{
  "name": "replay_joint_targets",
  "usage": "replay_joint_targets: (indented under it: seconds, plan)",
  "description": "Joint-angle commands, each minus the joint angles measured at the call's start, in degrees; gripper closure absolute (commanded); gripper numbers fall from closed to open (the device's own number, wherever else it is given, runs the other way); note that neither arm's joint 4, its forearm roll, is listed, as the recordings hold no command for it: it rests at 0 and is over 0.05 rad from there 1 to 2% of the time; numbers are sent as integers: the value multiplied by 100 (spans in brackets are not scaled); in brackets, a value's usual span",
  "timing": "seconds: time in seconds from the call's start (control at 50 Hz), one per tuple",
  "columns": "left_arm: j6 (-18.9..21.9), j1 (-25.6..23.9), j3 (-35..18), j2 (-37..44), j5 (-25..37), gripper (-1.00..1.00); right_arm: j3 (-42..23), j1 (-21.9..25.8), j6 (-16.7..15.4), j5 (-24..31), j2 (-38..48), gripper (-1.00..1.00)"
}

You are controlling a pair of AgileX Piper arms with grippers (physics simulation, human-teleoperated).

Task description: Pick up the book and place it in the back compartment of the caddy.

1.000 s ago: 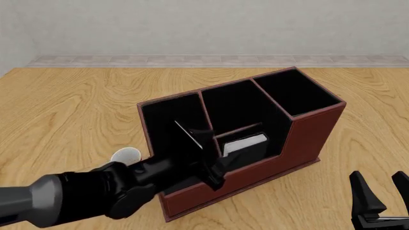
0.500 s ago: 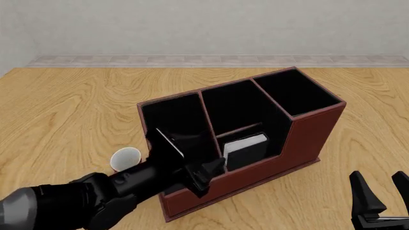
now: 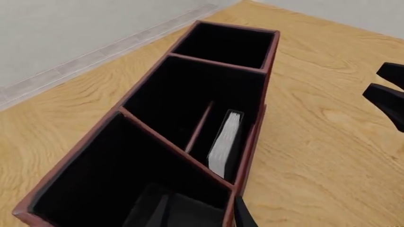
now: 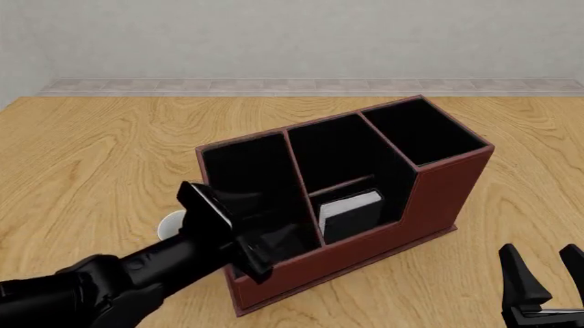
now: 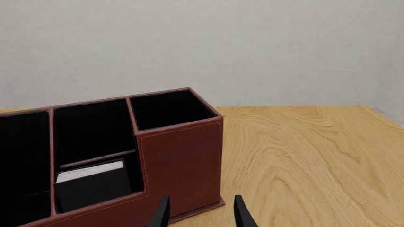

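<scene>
Wood-grain surface (image 4: 109, 150) extends to a pale wall with a tiled skirting strip at the far edge. Nearest the camera, the right hand (image 4: 546, 277) sits low at the front right corner, fingers spread, gripping nothing, well apart from the caddy. The left hand (image 4: 228, 229) is over the near end of the large red-brown leather-look rectangular caddy (image 4: 438, 198), fingers parted and empty, above the nearest black-lined cell. A white cup-like object (image 4: 171, 224) stands just beside the caddy's near left side, partly hidden by the left arm. The thick black hardcover book with white page edges (image 4: 351, 212) stands upright on edge inside the small black-lined front compartment (image 4: 360, 208), behind the stepped-down outer wall, pages facing up. Beyond it lie a narrow cell and the far tall-walled cell (image 4: 425, 133), showing only black lining.
</scene>
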Motion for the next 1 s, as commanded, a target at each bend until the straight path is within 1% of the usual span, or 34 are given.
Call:
replay_joint_targets:
  seconds: [0.02,0.14,0.36,0.46,0.56,0.76,1.0]
  plan:
    - [-11,122,200,-396,157,-100,0,0,0,0,0,-100]
    - [-32,190,331,-623,220,-100,0,1,-1,0,0,-100]
    - [-18,288,380,-1258,703,-100,0,-1,-1,1,-2,-100]
    - [72,215,409,-1307,783,-100,0,0,-2,1,-2,-100]
    - [78,271,447,-1456,884,-100,0,0,-1,-2,4,-100]
    - [85,459,537,-2149,1403,-100,0,0,-3,-1,2,-100]
    - [87,610,555,-2749,1924,-100,0,2,-1,0,-1,-100]
